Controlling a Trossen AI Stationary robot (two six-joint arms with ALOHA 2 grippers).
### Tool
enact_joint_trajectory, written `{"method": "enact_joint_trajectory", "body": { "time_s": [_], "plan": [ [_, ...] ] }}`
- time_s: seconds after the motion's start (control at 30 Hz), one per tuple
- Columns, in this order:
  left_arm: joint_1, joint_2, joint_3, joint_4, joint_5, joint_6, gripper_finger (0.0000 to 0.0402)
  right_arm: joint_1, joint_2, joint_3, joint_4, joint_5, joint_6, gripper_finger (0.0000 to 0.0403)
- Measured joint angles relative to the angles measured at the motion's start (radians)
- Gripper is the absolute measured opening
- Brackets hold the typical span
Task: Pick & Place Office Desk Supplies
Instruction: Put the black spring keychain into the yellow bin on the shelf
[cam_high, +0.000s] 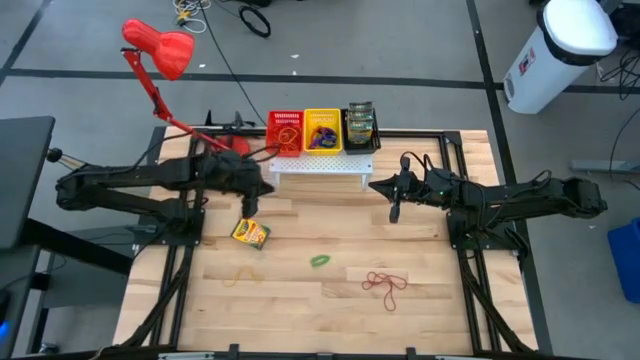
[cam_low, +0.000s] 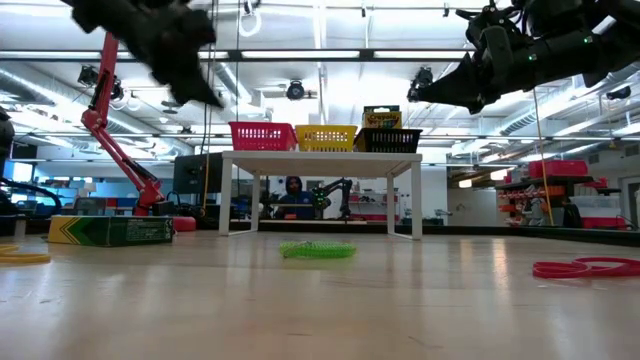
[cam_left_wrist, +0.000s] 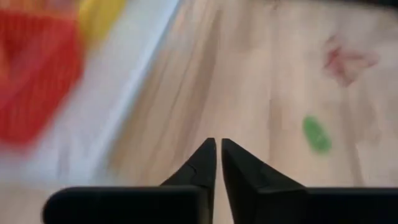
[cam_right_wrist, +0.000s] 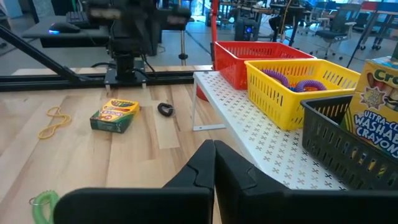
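A yellow-and-green crayon box lies flat on the wooden table, left of centre. Loose rubber bands lie around it: a green one, red ones and a yellow one. My left gripper hangs in the air just beyond the box's far side, shut and with nothing in it. My right gripper is raised in front of the rack's right end, shut and with nothing in it.
A white perforated rack stands at the table's far edge. It carries a red basket, a yellow basket with purple bands, and a black basket with crayon boxes. A red desk lamp rises at the far left. A small dark ring lies near the rack.
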Motion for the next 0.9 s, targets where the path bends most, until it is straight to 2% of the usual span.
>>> {"method": "enact_joint_trajectory", "body": {
  "time_s": [0.17,0.27,0.43,0.67,0.77,0.9],
  "plan": [
    [0.006,0.004,-0.029,-0.283,-0.122,-0.231,0.0014,0.0,0.0,0.0,0.001,0.0,0.0,0.0009],
    [0.026,0.045,-0.061,-0.338,-0.148,-0.294,0.0025,0.0,0.0,0.0,0.002,0.0,0.0,0.0017],
    [0.078,0.165,-0.099,-0.303,-0.147,-0.32,0.0074,0.0,0.0,0.0,0.008,0.0,0.005,0.002],
    [0.104,0.372,-0.105,-0.24,-0.132,-0.241,0.0147,0.0,0.0,0.0,0.007,0.0,0.019,0.0021],
    [0.105,0.442,-0.104,-0.207,-0.138,-0.228,0.016,0.0,0.0,0.0,0.008,0.0,0.019,0.0021],
    [0.103,0.495,-0.099,-0.203,-0.158,-0.223,0.0154,0.0,0.0,0.0,0.007,0.0,0.019,0.0021]
  ]
}}
